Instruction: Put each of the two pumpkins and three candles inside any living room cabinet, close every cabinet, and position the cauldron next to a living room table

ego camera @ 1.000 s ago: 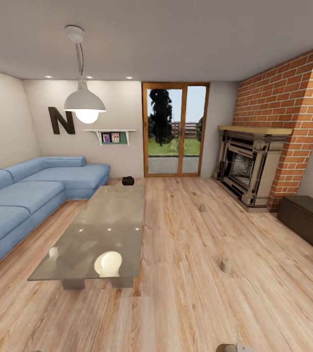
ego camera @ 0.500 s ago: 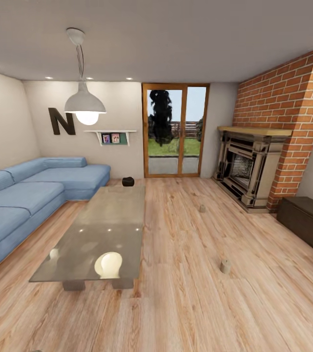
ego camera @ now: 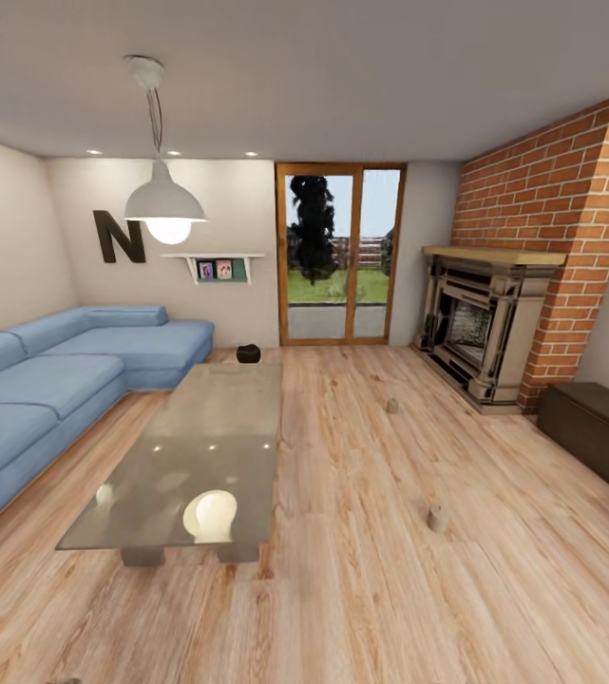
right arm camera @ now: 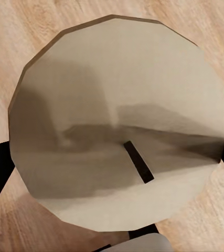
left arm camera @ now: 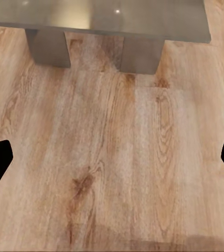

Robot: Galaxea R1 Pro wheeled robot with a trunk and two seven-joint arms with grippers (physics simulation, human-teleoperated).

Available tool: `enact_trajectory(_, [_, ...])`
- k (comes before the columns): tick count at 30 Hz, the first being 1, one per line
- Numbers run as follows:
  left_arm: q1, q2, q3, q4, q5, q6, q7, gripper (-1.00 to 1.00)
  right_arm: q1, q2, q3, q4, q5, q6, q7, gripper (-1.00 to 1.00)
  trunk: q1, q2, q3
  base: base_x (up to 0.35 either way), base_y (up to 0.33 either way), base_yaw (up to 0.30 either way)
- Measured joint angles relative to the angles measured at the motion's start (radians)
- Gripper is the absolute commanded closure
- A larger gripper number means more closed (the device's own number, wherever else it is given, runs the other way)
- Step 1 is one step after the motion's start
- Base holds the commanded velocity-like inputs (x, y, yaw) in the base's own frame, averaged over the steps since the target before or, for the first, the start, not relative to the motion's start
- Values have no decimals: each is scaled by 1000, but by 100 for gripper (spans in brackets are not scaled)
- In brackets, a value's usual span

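Observation:
A squat white candle with a dark wick sits between the dark fingers of my right gripper, which is shut on it over the wooden floor. Two more candles stand on the floor, one far and one nearer. The small black cauldron rests on the floor beyond the far end of the glossy table. The dark-brown cabinet stands closed against the right wall. My left gripper hangs open over bare floor near the table's legs. The pumpkins are out of view.
A blue corner sofa runs along the left wall beside the table. A brick fireplace fills the far right corner, with a glass door in the back wall. A pendant lamp hangs over the table. Open wooden floor lies between table and cabinet.
The candle in my right gripper, which showed at the head view's bottom edge a second ago, has dropped out of that picture. The room's things have barely shifted.

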Motion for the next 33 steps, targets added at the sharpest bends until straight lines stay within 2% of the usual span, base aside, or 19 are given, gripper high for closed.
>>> enact_trajectory(4, [0, 0, 0, 0, -1, -23, 0, -100, 1, -1, -1, 1, 0, 0, 0, 100, 0, 0, 3, 83, -78, -199])
enact_trajectory(12, [0, 0, 0, 1, -2, -29, 1, -100, 5, -2, -2, 1, 0, 0, 0, 100, -1, 0, 11, 232, -74, -219])
enact_trajectory(23, [0, 0, -1, 1, 0, -32, 2, -100, 7, 1, 1, -12, 0, 0, 0, 100, 0, 0, 12, 83, -3, -25])
enact_trajectory(33, [0, 0, -1, 2, -1, -33, 3, -100, 7, 0, 0, -7, 0, 0, 0, 100, -1, 0, 15, 281, -31, -180])
